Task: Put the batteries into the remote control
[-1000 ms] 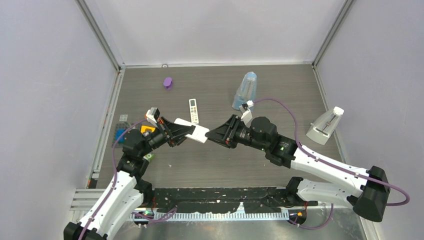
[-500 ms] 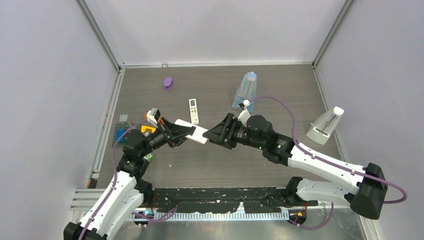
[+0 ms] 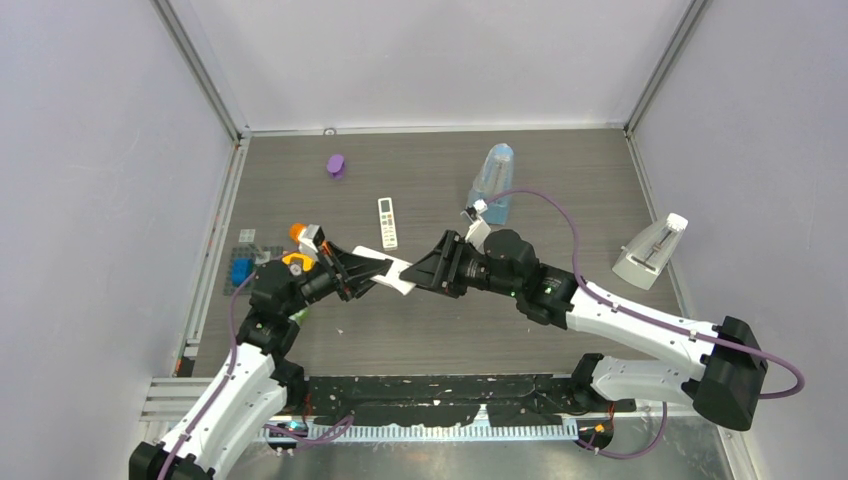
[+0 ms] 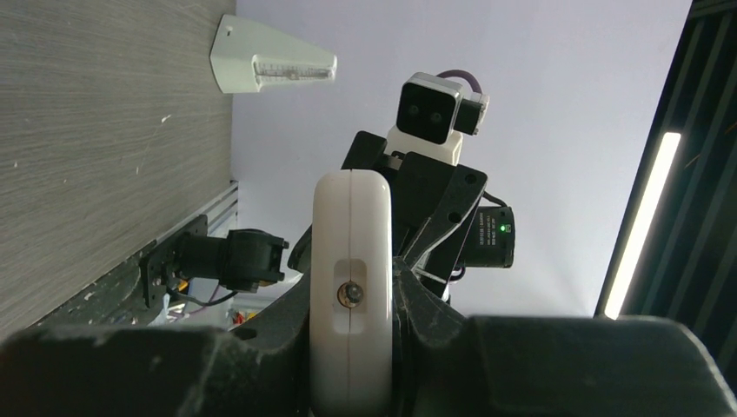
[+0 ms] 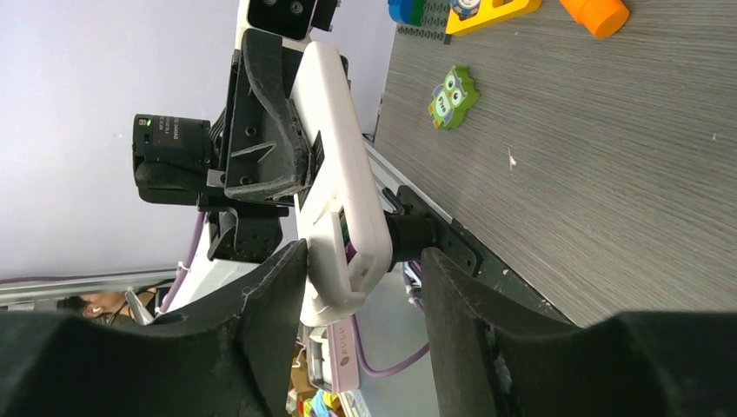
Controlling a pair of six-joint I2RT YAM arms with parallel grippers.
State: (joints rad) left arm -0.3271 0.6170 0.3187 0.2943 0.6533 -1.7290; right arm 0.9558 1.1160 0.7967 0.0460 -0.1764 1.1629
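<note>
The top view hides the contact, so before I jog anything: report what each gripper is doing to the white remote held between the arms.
Observer: Left wrist view: the left gripper is shut on the remote, squeezing its sides.
Operator: Now the right one.
Observer: Right wrist view: the right gripper is open, straddling the remote's far end.
Operator: Report the battery bay.
Observer: Green and purple batteries show in an opening at that end.

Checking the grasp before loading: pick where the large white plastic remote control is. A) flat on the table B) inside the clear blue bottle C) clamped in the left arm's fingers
C: the left arm's fingers squeeze both sides of the white plastic remote control.
</note>
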